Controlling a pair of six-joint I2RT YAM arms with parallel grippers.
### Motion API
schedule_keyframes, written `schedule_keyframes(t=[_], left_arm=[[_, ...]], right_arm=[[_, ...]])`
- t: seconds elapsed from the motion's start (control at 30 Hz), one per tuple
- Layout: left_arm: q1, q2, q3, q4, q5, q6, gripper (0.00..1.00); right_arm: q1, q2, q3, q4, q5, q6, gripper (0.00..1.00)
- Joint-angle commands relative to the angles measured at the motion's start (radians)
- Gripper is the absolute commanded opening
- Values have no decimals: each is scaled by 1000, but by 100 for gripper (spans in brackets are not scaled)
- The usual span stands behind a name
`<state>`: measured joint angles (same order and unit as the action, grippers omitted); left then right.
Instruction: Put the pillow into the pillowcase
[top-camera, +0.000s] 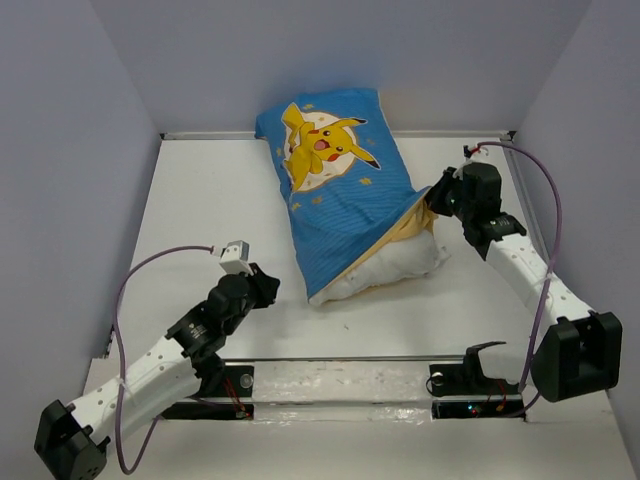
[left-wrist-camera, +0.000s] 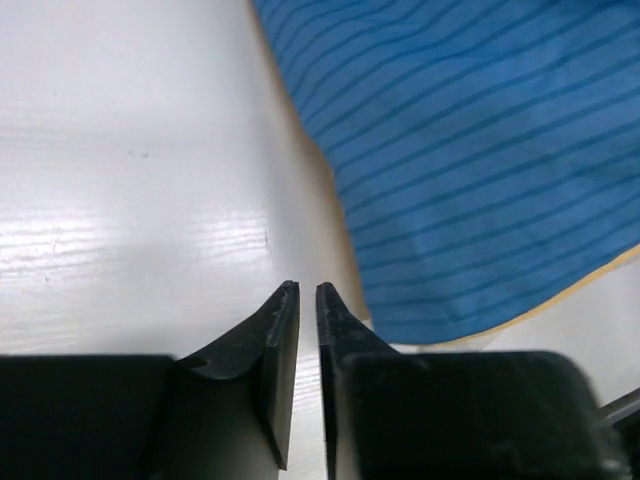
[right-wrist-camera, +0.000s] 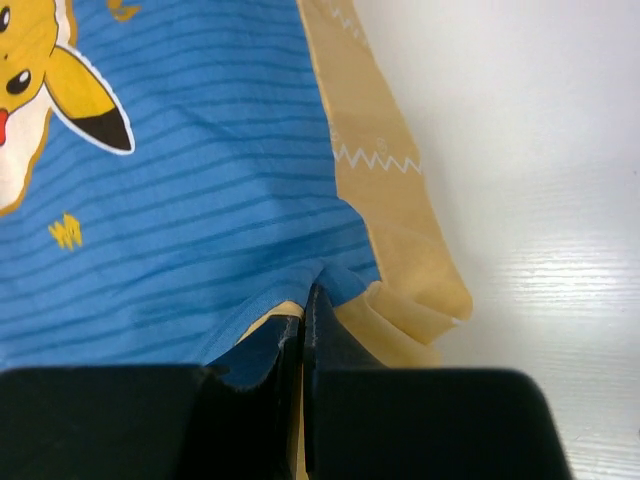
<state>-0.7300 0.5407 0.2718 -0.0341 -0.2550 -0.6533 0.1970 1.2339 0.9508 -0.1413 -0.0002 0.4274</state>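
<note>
Pressed together, the right gripper (right-wrist-camera: 303, 300) pinches the open edge of the pillowcase (top-camera: 335, 190). A fold of blue striped cloth is caught between its fingers, and the yellow side (right-wrist-camera: 385, 190) lies bunched and turned out just beside them. This grip is on the right side of the pillowcase, near its mouth.

The left gripper (left-wrist-camera: 308, 292) has its fingers nearly together, with only a thin slit between them and nothing in the slit. It hangs over the bare table (top-camera: 190, 200), just beside the lower left edge of the pillowcase. The wrist view shows no contact with the cloth.

The pillowcase lies slantwise in the middle of the table with its blue side up. The Pikachu print (top-camera: 320, 140) is at the far end, by the back wall. It looks plump and filled along most of its length.

The pillow (top-camera: 395, 265) is mostly inside. Its white near end bulges out of the mouth at the lower right and rests on the table, with the yellow rim lying over it on the right gripper's side.
</note>
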Motion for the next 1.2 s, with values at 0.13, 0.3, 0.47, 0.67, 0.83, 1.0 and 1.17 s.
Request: schedule_keyframes(t=[0.13,0.3,0.47,0.67,0.83,1.0,1.17], left_arm=[[-63,95,-28,26,97,-86,50],[-242,257,-62,192,88,-103,59],[-362,387,-57,275,-13,-126,62],[-390,485,-83,451,-68,-143,62],[-391,586,-82,577,-217,-167,62],[-391,659,-97,718,-305,-209,62],[-391,706,-114,796,-394,-223,61]], right_arm=[[-42,65,120,17,8,-22,0],[-42,110,169,17,-49,-10,0],[-42,111,166,32,-69,-3,0],[-42,87,129,51,-89,-6,0],[-42,68,97,83,-127,5,0],[-42,52,71,95,-146,4,0],[-42,44,59,109,-162,2,0]])
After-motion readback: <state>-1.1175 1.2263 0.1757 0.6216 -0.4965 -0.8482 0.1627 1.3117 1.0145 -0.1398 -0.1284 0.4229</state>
